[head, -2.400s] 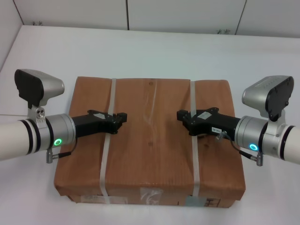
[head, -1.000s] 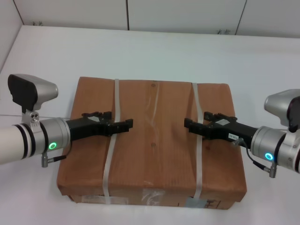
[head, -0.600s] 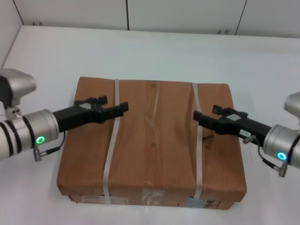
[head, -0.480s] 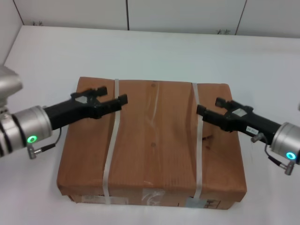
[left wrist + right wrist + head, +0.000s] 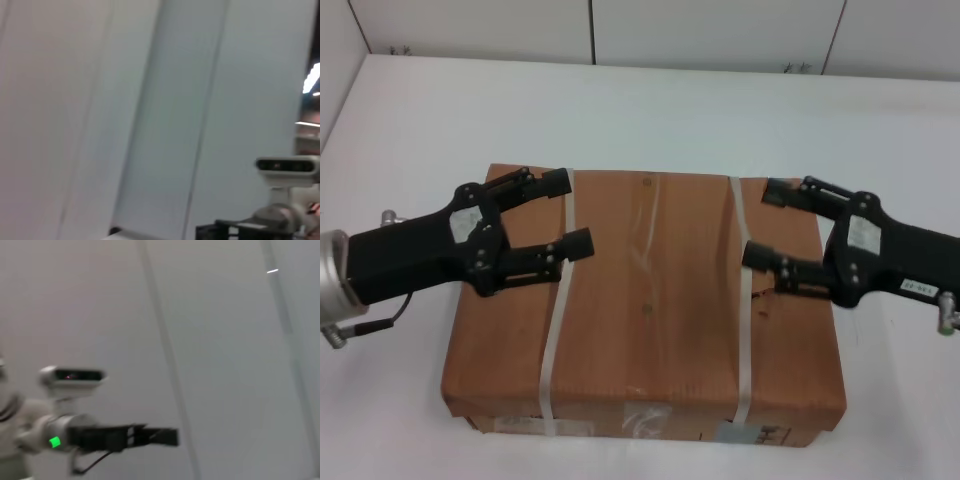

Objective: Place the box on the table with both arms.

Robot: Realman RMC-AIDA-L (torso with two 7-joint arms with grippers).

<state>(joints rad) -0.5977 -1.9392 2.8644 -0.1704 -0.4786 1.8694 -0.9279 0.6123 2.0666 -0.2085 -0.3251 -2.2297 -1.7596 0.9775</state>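
The brown cardboard box (image 5: 650,300) lies flat on the white table (image 5: 650,110), with two white straps (image 5: 552,340) across it and pale labels on its near side. My left gripper (image 5: 565,212) is open and empty above the box's left part, by the left strap. My right gripper (image 5: 762,222) is open and empty above the box's right part, by the right strap. Neither touches the box. The left wrist view shows the right arm (image 5: 280,220) far off. The right wrist view shows the left arm (image 5: 100,437) with its green ring.
A white panelled wall (image 5: 590,30) runs along the table's far edge. Bare tabletop lies beyond the box and on both sides of it. Both wrist views show mostly pale wall panels.
Both grippers have drawn apart from the box's middle toward its sides, risen toward the camera and turned, so their spread fingers now show. The box has not moved.
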